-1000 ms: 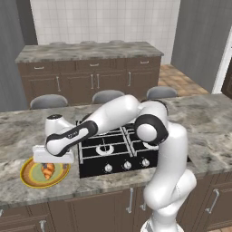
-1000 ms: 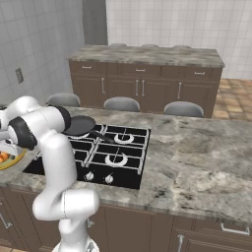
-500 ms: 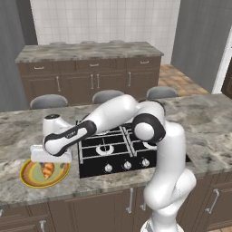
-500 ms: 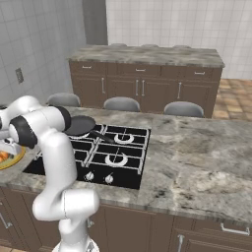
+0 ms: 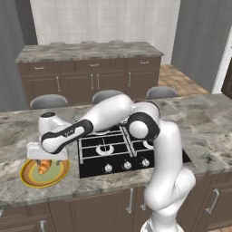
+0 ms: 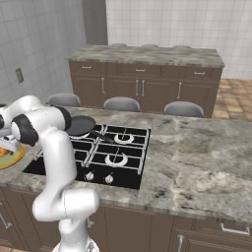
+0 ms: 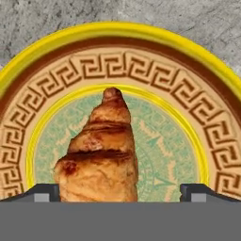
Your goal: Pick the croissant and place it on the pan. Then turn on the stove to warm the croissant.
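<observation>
The croissant [image 7: 101, 150] is a golden ridged pastry lying in the green centre of a yellow-rimmed plate [image 7: 122, 30]. My gripper [image 7: 120, 192] hangs open right over it, with one fingertip on each side of its wide end and only the left one touching it. From the left base view the croissant [image 5: 44, 167] sits just under the gripper [image 5: 45, 159], on the plate [image 5: 27, 179] to the left of the stove [image 5: 122, 149]. The black pan [image 6: 81, 125] rests on the stove's [image 6: 118, 157] far left burner, its handle pointing right.
Silver knobs [image 5: 127, 165] line the stove's near edge. The plate [image 6: 11, 156] lies on the grey stone counter [image 6: 197, 162], close to the counter's front edge. Three stools [image 6: 122, 104] stand behind the island, and my arm arches over the left burners.
The gripper has moved left and slightly back over the plate and its jaws have stayed open. The croissant has shifted left on the plate; plate and pan have not moved.
</observation>
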Controlling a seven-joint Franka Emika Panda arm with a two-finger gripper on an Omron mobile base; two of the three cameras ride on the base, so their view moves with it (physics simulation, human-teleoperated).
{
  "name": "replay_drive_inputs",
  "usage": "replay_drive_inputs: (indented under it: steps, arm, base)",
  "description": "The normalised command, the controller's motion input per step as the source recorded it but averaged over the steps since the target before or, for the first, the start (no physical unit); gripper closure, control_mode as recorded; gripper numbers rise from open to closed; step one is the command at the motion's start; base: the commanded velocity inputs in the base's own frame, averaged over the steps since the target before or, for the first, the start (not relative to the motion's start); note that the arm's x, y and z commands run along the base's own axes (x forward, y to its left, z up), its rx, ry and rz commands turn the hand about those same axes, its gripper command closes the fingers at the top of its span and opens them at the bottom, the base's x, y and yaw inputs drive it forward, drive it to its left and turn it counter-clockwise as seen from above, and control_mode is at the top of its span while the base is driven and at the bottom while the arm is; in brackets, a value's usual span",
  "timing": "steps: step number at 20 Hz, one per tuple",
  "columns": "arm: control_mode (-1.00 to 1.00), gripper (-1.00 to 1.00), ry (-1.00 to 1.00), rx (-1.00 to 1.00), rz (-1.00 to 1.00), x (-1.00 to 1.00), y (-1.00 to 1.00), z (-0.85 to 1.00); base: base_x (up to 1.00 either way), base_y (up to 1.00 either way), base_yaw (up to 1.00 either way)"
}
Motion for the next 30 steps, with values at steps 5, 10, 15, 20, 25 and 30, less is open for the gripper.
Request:
replay_drive_inputs:
  steps: [5,10,15,20,25,30]
  arm:
    - [-1.0,-1.0,0.0,-0.07,0.0,0.0,0.25,-0.49]
    - [-1.0,1.0,0.0,-0.09,0.0,0.0,0.32,-0.47]
    - [-1.0,1.0,-0.18,0.0,0.0,-0.03,0.03,0.5]
    - [-1.0,1.0,-0.46,0.0,0.0,-0.29,-0.06,1.0]
    - [-1.0,1.0,-0.35,0.0,0.04,-0.25,-0.24,0.64]
    - [-1.0,1.0,-0.09,0.0,0.02,-0.14,-0.28,0.48]
  base:
    - [0.0,0.0,0.0]
    - [0.0,0.0,0.0]
    - [0.0,0.0,0.0]
    - [0.0,0.0,0.0]
    - [0.0,0.0,0.0]
    - [0.0,0.0,0.0]
